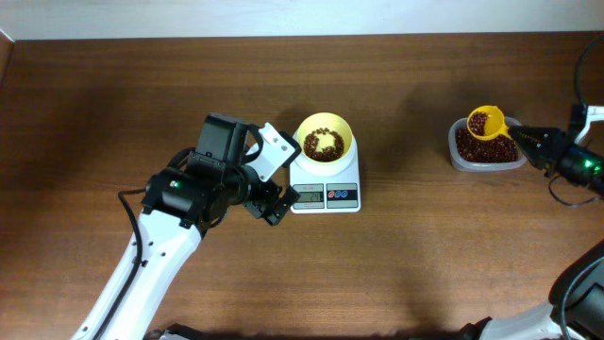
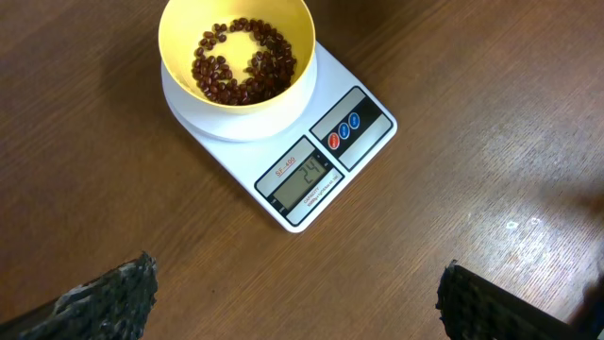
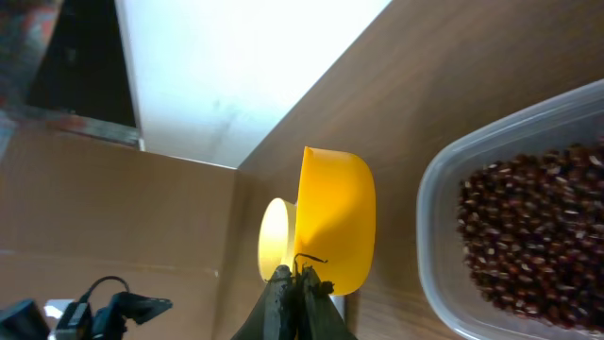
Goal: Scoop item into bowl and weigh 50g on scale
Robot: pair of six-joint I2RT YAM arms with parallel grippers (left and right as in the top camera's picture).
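Yellow plastic handled scoop (image 1: 484, 122) in closed right gripper (image 1: 517, 132) over clear tub (image 3: 439, 208); left gripper (image 2: 297, 302) open near white rectangular scale (image 2: 311, 179).

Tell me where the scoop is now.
Overhead, the scoop hangs at far right over the tub of beans, its handle pinched in the right gripper.

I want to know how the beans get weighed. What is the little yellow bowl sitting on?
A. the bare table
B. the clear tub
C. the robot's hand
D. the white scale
D: the bowl, with beans in it, sits on top of the scale, just behind its display and buttons.
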